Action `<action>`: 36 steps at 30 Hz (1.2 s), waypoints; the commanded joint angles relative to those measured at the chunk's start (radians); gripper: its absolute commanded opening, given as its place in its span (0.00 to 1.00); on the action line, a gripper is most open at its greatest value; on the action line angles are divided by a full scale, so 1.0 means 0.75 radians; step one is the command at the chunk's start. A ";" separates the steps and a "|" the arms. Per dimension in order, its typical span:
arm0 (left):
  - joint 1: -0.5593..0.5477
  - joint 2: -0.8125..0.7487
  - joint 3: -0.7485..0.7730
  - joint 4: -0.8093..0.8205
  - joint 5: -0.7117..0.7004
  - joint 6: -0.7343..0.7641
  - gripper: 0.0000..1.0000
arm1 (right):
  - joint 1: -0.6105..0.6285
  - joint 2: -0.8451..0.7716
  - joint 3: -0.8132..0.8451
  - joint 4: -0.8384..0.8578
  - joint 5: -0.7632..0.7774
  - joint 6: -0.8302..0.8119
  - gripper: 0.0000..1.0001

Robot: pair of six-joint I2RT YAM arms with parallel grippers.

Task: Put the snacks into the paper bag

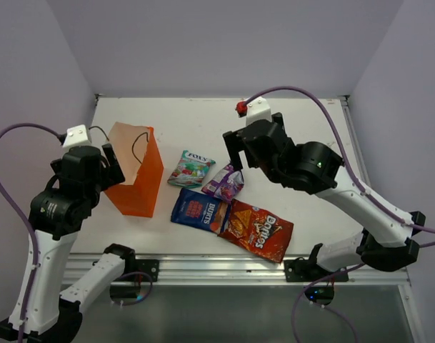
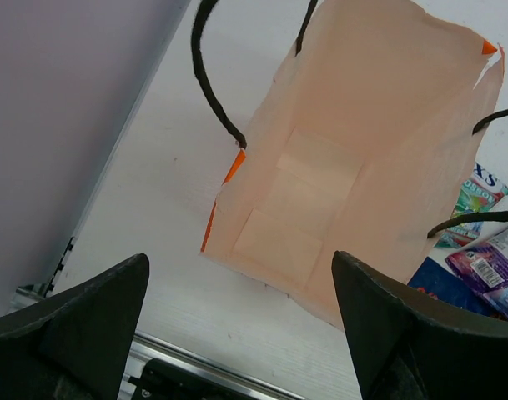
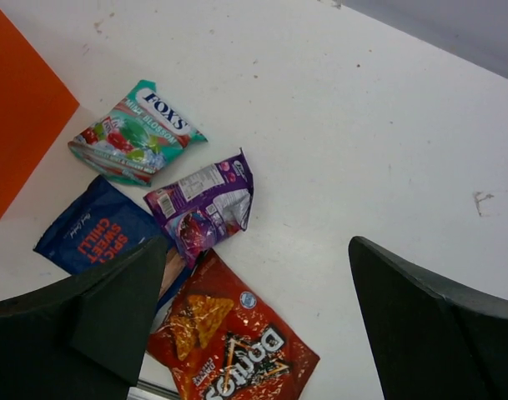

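The orange paper bag (image 1: 140, 184) stands upright at the left, its mouth open; the left wrist view looks into its pale inside (image 2: 354, 158). My left gripper (image 1: 111, 166) is open and empty, just left of and above the bag's mouth (image 2: 241, 333). To the right of the bag lie four snacks: the green-white-pink sweets packet (image 1: 191, 168) (image 3: 133, 137), the purple packet (image 1: 225, 183) (image 3: 203, 204), the dark blue bag (image 1: 198, 209) (image 3: 95, 237) and the Doritos bag (image 1: 258, 229) (image 3: 237, 350). My right gripper (image 1: 235, 153) is open and empty above them (image 3: 258, 325).
The white table (image 1: 203, 121) is walled at the back and both sides. A metal rail (image 1: 203, 268) runs along its near edge. The Doritos bag overlaps the blue bag's right edge. The bag's black cord handles (image 2: 205, 75) arch over its mouth.
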 commanded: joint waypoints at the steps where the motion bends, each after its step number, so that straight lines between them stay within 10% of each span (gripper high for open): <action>1: -0.002 -0.003 -0.109 0.186 0.035 0.104 0.93 | -0.001 -0.108 -0.026 0.118 0.021 -0.018 0.94; 10: 0.000 0.034 -0.230 0.360 -0.042 0.186 0.86 | 0.002 -0.259 -0.110 0.237 0.029 -0.081 0.77; 36: 0.249 0.023 -0.373 0.521 0.150 0.300 0.41 | -0.001 -0.176 -0.149 0.248 -0.006 -0.093 0.74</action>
